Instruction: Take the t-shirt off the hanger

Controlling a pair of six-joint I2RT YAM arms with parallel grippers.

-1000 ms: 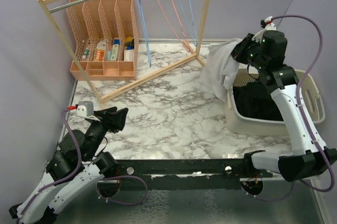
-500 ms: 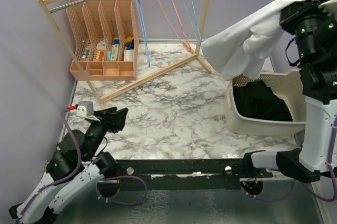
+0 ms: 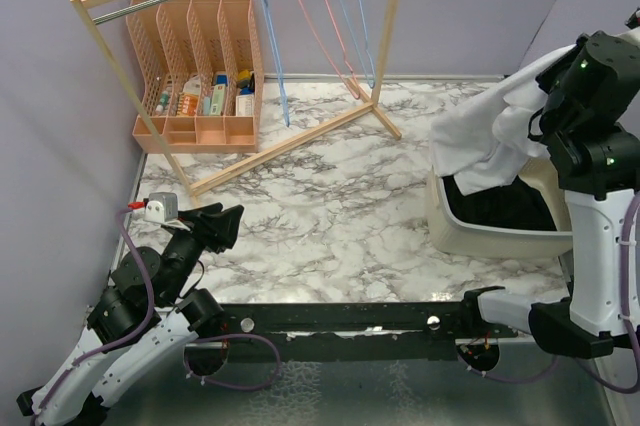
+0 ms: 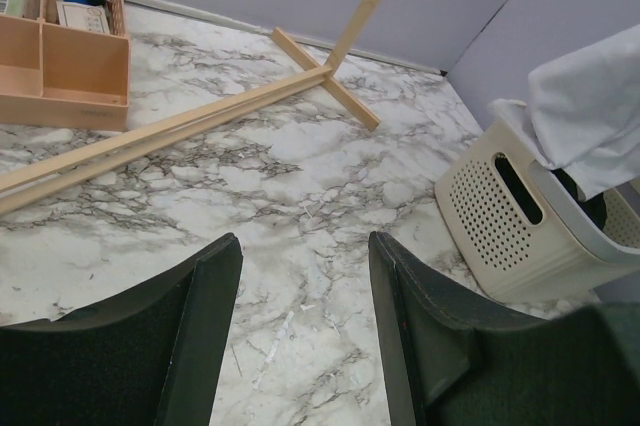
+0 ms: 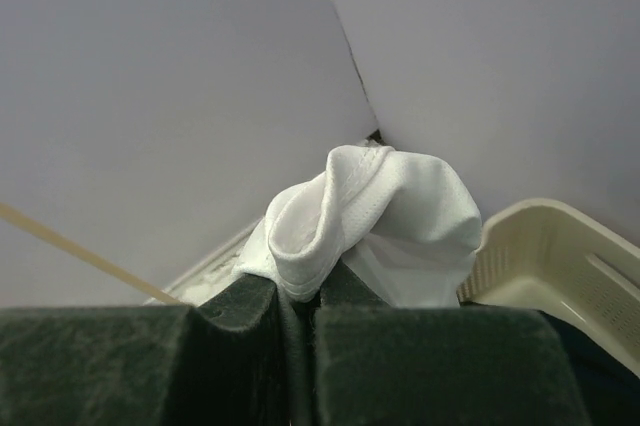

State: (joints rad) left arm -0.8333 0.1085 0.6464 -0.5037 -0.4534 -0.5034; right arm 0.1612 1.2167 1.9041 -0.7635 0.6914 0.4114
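Note:
My right gripper point(image 3: 545, 106) is shut on the white t-shirt point(image 3: 490, 131) and holds it up over the cream laundry basket point(image 3: 480, 231) at the right. In the right wrist view a fold of the t-shirt point(image 5: 370, 216) is pinched between the jaws of the gripper point(image 5: 300, 296). The t-shirt is off the hangers: blue and pink hangers point(image 3: 330, 16) hang bare on the wooden rack's rail. My left gripper point(image 3: 215, 226) is open and empty, low at the near left; its wrist view shows the gripper point(image 4: 305, 246) over bare marble, with the t-shirt point(image 4: 590, 116) and basket point(image 4: 500, 216) at the right.
A wooden clothes rack point(image 3: 290, 136) stands across the back of the marble table. A peach desk organiser point(image 3: 195, 76) with small items sits at the back left. The basket holds dark clothing point(image 3: 495, 201). Purple walls enclose the table.
My right arm has gone up and swung right with the t-shirt, lifting it higher above the basket. The left arm has not moved.

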